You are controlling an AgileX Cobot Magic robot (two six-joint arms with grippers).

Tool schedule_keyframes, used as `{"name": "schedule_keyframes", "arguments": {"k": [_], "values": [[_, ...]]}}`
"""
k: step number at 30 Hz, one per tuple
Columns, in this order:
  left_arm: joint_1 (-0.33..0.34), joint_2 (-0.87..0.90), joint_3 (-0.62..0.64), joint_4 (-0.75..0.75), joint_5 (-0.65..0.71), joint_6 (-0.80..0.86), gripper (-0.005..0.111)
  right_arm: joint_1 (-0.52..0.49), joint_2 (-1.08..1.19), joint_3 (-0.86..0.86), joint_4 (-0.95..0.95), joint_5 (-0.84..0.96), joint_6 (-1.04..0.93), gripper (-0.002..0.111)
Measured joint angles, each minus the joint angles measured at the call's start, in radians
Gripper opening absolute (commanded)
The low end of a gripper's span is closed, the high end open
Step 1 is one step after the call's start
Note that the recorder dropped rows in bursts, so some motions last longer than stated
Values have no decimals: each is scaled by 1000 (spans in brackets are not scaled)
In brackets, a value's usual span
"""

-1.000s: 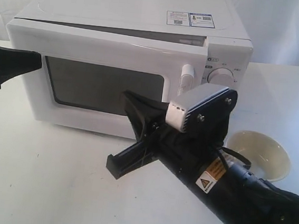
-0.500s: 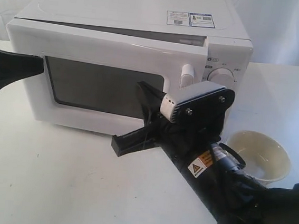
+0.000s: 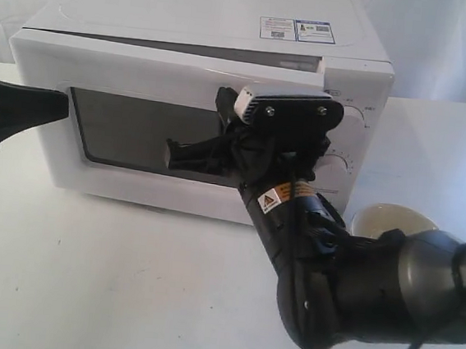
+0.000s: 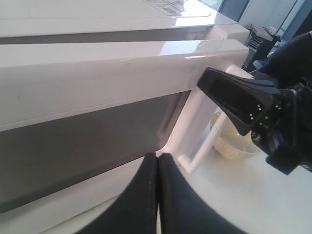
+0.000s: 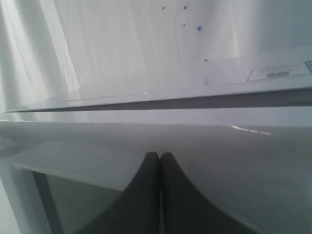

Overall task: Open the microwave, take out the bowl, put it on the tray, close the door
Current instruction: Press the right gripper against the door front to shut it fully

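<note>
The right gripper (image 3: 173,154), fingers pressed together, is at the door (image 3: 160,77) window; the left gripper (image 4: 157,157) is likewise together. The bowl (image 3: 381,220) sits on the counter (image 3: 83,276) beside the microwave (image 3: 207,15); its top stickers (image 3: 296,30) are too small to read.

Bright, overexposed whites; glare streak along door (image 4: 97,92) top edge; right wrist view hazy, soft

The right arm (image 3: 347,276) hides the door handle (image 4: 196,157) and part of the bowl (image 3: 377,221) in the exterior view.
</note>
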Motion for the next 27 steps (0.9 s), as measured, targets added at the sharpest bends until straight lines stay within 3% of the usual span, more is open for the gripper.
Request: {"name": "schedule_keyframes", "arguments": {"k": [8, 27], "values": [[0, 0, 0, 2, 11, 0, 0, 4, 88, -92, 121, 11, -100, 0], [0, 0, 0, 2, 15, 0, 0, -2, 153, -152, 111, -19, -162, 0]]}}
